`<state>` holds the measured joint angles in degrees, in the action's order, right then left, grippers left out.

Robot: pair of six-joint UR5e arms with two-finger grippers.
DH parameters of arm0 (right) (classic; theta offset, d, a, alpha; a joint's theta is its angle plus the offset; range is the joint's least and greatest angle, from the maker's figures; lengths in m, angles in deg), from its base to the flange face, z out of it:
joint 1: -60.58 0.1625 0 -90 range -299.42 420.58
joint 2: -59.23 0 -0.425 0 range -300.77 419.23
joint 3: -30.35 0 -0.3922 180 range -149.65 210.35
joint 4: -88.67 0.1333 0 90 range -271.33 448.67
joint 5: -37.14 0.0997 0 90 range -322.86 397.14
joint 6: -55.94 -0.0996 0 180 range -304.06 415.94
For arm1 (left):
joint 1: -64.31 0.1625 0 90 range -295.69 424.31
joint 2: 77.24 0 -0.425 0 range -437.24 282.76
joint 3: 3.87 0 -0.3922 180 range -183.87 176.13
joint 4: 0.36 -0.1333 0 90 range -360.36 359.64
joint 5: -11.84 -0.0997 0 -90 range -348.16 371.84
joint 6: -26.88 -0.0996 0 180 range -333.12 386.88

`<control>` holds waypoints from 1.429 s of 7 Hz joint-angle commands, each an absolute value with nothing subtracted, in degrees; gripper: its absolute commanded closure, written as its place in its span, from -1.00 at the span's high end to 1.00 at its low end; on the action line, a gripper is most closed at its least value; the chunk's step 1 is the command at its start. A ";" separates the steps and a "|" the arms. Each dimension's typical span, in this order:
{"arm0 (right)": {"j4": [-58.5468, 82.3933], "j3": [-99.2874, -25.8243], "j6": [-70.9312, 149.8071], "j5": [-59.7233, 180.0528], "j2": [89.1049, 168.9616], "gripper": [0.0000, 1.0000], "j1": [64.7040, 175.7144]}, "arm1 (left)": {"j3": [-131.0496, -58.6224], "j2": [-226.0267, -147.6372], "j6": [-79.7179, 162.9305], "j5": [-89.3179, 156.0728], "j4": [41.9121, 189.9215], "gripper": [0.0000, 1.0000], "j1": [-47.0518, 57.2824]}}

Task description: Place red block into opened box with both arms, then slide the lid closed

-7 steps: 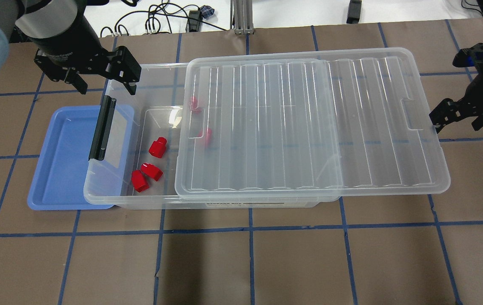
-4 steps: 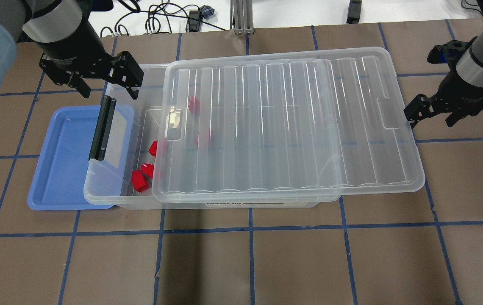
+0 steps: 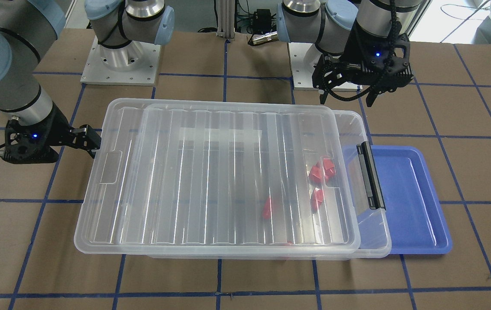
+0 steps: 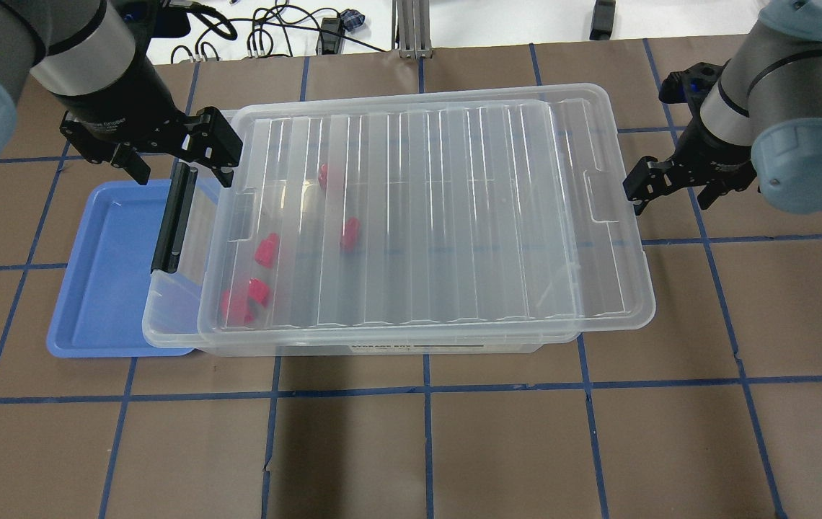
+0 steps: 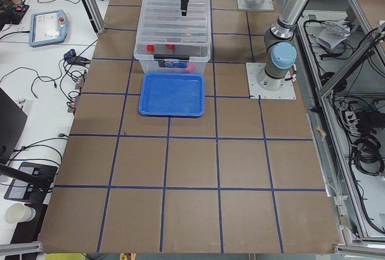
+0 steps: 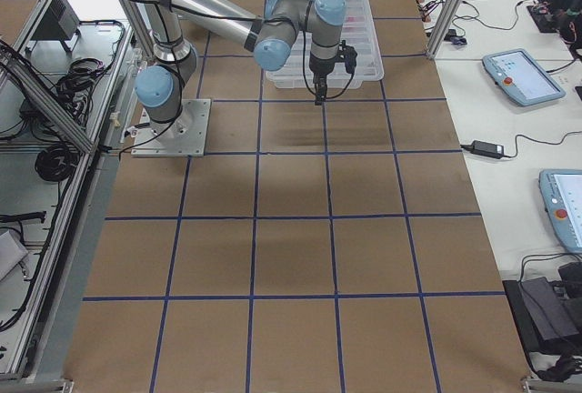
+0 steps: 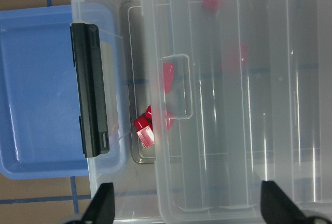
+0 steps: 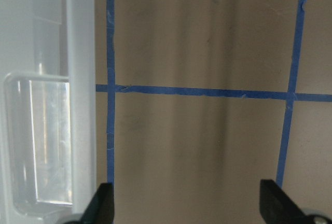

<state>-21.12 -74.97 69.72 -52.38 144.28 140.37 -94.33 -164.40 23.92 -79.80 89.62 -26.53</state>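
Note:
The clear box [image 4: 166, 317] lies on the table with its black bar [image 4: 174, 220] at the left end. The ridged lid [image 4: 454, 216] rests on top and covers all but a strip by the bar. Several red blocks [image 4: 267, 250] lie inside and show through the lid [image 3: 211, 172], as in the left wrist view [image 7: 144, 130]. My left gripper [image 4: 179, 162] hangs open over the box's far left corner, holding nothing. My right gripper [image 4: 674, 191] is open at the lid's right end, one finger [image 3: 87, 140] against the rim [image 8: 78, 79].
A blue tray [image 4: 104, 274] sits partly under the box's bar end. Cables [image 4: 267, 32] and a metal post [image 4: 407, 29] lie beyond the table's far edge. Brown table with blue tape lines stretches in front of the box.
The lid has slid left over the box toward the black bar, now covering the red blocks. My right arm followed it leftward. The left gripper has barely moved.

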 commanded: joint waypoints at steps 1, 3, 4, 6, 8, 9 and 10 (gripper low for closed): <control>-21.72 -74.94 68.77 -52.51 143.95 1.00 143.97 | -95.01 -165.55 24.15 -79.91 89.73 1.00 -26.48; -21.72 -75.03 68.86 -52.51 143.86 1.00 144.86 | -95.01 -165.22 24.24 -79.83 89.73 1.00 -26.48; -21.98 -74.94 68.86 -52.51 143.86 1.00 145.56 | -94.31 -165.22 24.33 -79.91 89.73 1.00 -26.48; -21.64 -72.76 69.12 -53.38 143.78 1.00 145.48 | -94.48 -164.51 23.80 -79.74 89.55 1.00 -26.48; -14.13 -65.32 68.25 -53.12 145.35 1.00 146.87 | -94.31 -164.25 23.62 -79.48 89.46 1.00 -26.39; -6.07 -58.57 62.59 -53.56 145.36 1.00 149.84 | -94.31 -164.42 23.62 -79.39 89.37 1.00 -26.31; 2.45 -51.55 61.14 -53.73 145.10 1.00 151.79 | -94.31 -164.51 23.62 -79.39 89.29 1.00 -26.30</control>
<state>-7.13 -59.53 64.08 -53.48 145.19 149.27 -94.34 -164.41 23.64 -79.43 89.38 -26.34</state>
